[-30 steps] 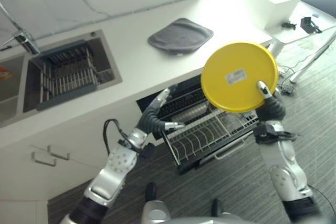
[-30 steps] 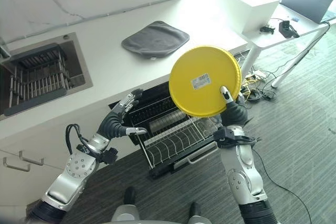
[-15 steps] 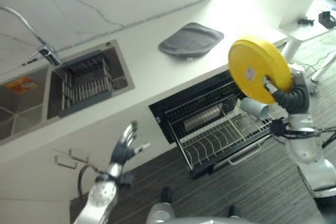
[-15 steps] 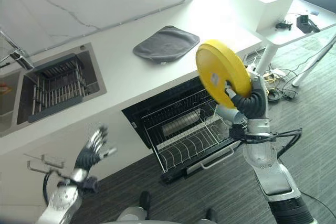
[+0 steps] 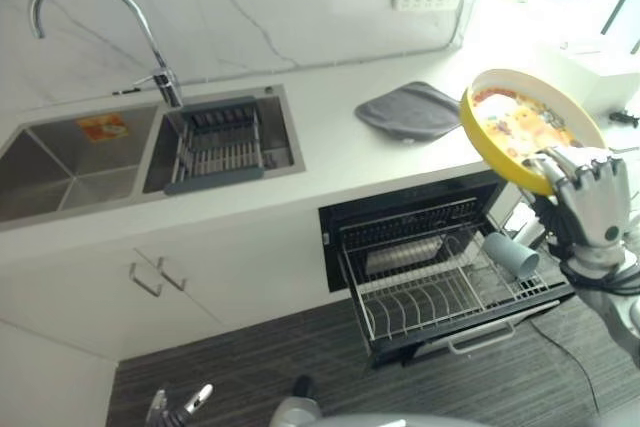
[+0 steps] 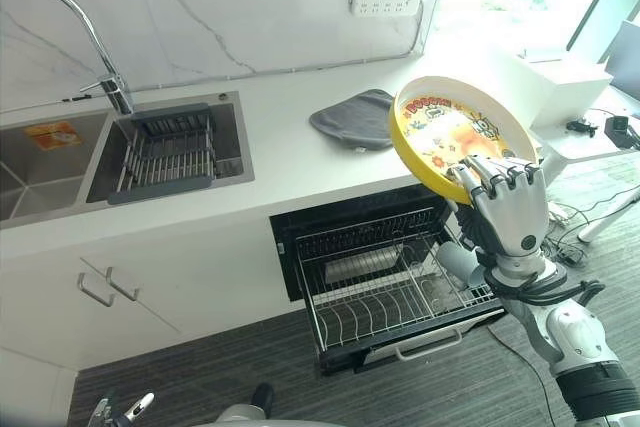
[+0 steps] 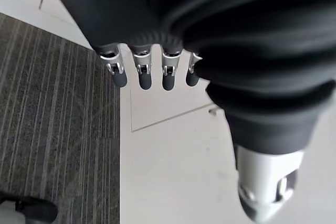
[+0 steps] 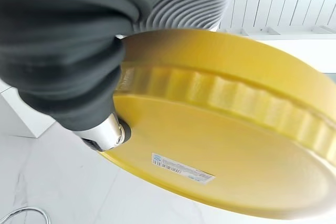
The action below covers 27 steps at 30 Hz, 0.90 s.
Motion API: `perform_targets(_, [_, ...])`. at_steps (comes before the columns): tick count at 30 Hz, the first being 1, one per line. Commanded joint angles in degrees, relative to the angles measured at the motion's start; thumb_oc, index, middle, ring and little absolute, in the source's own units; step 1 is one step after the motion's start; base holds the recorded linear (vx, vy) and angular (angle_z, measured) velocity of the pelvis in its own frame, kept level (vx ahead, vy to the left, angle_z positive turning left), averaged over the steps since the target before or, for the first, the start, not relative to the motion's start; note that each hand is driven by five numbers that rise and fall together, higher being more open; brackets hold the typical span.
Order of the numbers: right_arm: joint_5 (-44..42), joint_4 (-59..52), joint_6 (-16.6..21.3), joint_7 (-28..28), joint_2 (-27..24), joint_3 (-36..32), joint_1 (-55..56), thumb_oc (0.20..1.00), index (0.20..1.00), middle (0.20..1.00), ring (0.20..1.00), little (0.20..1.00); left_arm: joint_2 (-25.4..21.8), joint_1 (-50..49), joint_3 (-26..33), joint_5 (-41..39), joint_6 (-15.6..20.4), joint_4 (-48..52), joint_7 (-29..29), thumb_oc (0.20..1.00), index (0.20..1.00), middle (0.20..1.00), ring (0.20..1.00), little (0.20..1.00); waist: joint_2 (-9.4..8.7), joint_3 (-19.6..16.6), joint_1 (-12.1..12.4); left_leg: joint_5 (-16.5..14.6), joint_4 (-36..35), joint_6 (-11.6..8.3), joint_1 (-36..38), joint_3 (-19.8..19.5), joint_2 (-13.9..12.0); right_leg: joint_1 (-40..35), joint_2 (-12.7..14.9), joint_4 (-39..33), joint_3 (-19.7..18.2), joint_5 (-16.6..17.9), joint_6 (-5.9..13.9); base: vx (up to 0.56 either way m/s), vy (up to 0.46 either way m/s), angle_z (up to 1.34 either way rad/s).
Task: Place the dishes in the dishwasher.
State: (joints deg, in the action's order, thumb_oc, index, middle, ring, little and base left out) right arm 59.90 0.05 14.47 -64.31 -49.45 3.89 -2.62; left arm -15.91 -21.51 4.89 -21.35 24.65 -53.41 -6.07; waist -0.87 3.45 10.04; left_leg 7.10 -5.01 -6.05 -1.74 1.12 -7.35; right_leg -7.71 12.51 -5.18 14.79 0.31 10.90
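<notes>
My right hand (image 6: 505,209) is shut on a yellow plate (image 6: 455,132), fingers curled over its lower rim. The plate is tilted, its printed inside facing me, and hangs above the right end of the open dishwasher (image 5: 420,222). In the right wrist view the plate's plain yellow underside (image 8: 220,150) shows with the thumb pressed on it. The wire rack (image 5: 405,297) is pulled out, and a grey-blue cup (image 5: 510,255) lies at its right end. My left hand (image 5: 185,407) hangs low by the floor, its fingers (image 7: 142,74) straight and holding nothing.
A white counter (image 5: 320,147) carries a grey mat (image 5: 410,110). A double sink (image 5: 60,162) with a tall faucet (image 5: 150,42) holds a drying rack (image 5: 220,142). White cabinet doors (image 5: 200,277) stand left of the dishwasher. A white side table (image 6: 570,107) is at the right.
The camera has tilted up and shifted. My right hand has turned the plate from underside to printed face toward me. My left arm has dropped to the views' bottom edge.
</notes>
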Motion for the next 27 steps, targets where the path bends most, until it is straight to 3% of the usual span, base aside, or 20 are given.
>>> perform_targets(1, [-0.37, -3.67, 0.92, -0.96, -1.16, -1.76, -3.57, 0.200, 0.200, 0.200, 0.200, 0.200, -1.07, 4.16, 2.15, -1.73, 1.46, -1.15, 0.80, 1.000, 1.000, 1.000, 1.000, 1.000, -1.40, 0.63, 1.45, -5.65, 0.01, 1.37, 4.49, -1.10, -0.17, -3.14, -1.91, 0.87, 4.29, -0.48, -1.58, 0.09, 0.041, 0.03])
perform_targets(3, [0.59, -3.57, 0.57, -2.13, -1.13, -1.56, -3.23, 0.200, 0.200, 0.200, 0.200, 0.200, -1.16, 5.26, 3.84, -4.21, 0.46, -1.34, 1.08, 1.000, 1.000, 1.000, 1.000, 1.000, -1.24, 2.78, 1.31, -7.05, 6.23, 2.24, 2.24, -2.49, 0.86, -0.19, -1.94, 9.63, 3.70, -3.98, -2.77, -0.02, 0.040, 0.01])
perform_targets(4, [1.56, -3.26, 0.28, -3.39, -0.98, -1.37, -3.49, 0.200, 0.200, 0.200, 0.200, 0.200, -1.39, 6.06, 4.19, -5.83, 0.14, -1.12, 1.42, 1.000, 1.000, 1.000, 1.000, 1.000, -1.10, 4.37, 1.07, -8.77, 11.14, 2.53, 0.02, -3.29, 1.20, 2.19, -1.69, 14.28, 3.27, -6.00, -3.38, -0.15, -0.008, 0.04])
perform_targets(5, [3.42, -1.97, -0.90, -5.85, -0.90, -0.50, -4.97, 0.200, 0.200, 0.200, 0.200, 0.200, -1.96, 7.88, 3.95, -7.02, 1.14, -1.20, 2.43, 1.000, 1.000, 1.000, 1.000, 1.000, -1.12, 7.56, 0.70, -12.51, 20.31, 2.75, -5.13, -3.48, 1.47, 6.18, -0.35, 20.59, 2.17, -9.11, -4.21, -0.16, -0.037, 0.11])
perform_targets(9, [4.12, -0.55, -1.22, -7.52, -2.23, -1.24, -7.04, 0.200, 0.200, 0.200, 0.200, 0.200, -2.91, 8.79, 2.06, -8.40, 1.16, 0.86, 1.18, 1.000, 1.000, 1.000, 1.000, 1.000, -0.45, 10.65, 0.27, -16.99, 30.61, 2.54, -11.91, -3.39, 1.14, 12.27, 1.75, 30.79, 1.35, -13.29, -5.27, -0.11, 0.003, 0.03])
perform_targets(13, [5.66, 0.04, 2.05, -9.87, -2.04, -1.98, -6.05, 0.200, 0.200, 0.200, 0.200, 0.200, -3.10, 7.09, 1.99, -8.01, 0.73, 1.58, -0.81, 1.000, 1.000, 1.000, 1.000, 1.000, 0.92, 12.65, -0.68, -20.00, 38.41, 2.93, -16.96, -3.53, 2.38, 19.11, 3.67, 40.98, -0.42, -16.06, -6.03, 0.03, 0.078, -0.12])
perform_targets(21, [7.49, -1.01, 2.02, -9.28, -2.79, -1.44, -8.46, 0.200, 0.200, 0.200, 0.200, 0.200, -4.20, 7.15, 0.06, -11.03, 1.89, 3.63, 1.42, 1.000, 1.000, 1.000, 1.000, 1.000, 1.77, 15.58, -2.06, -21.19, 44.33, 2.83, -23.93, -2.44, 2.27, 29.47, 6.00, 49.69, -3.86, -16.92, -5.44, -0.05, 0.053, -0.06])
perform_targets(24, [7.52, 0.33, 2.73, -8.01, -2.65, 0.67, -10.65, 0.200, 0.200, 0.200, 0.200, 0.200, -4.15, 7.20, -0.66, -11.32, 1.88, 3.39, 1.00, 1.000, 1.000, 1.000, 1.000, 1.000, 1.73, 15.38, -1.90, -21.76, 45.30, 2.73, -24.51, -2.14, 1.80, 30.85, 6.56, 51.19, -3.79, -17.23, -5.39, 0.04, 0.038, 0.02])
perform_targets(27, [7.31, 5.87, 0.74, -7.41, -1.31, 6.20, -12.37, 0.200, 0.200, 0.200, 0.200, 0.200, -4.00, 7.12, -1.81, -10.82, 2.71, 2.26, 2.02, 1.000, 1.000, 1.000, 1.000, 1.000, 1.82, 14.85, -1.27, -21.72, 44.69, 2.91, -23.51, -2.05, 1.59, 30.90, 6.97, 51.22, -3.81, -16.80, -5.15, 0.09, 0.046, 0.03])
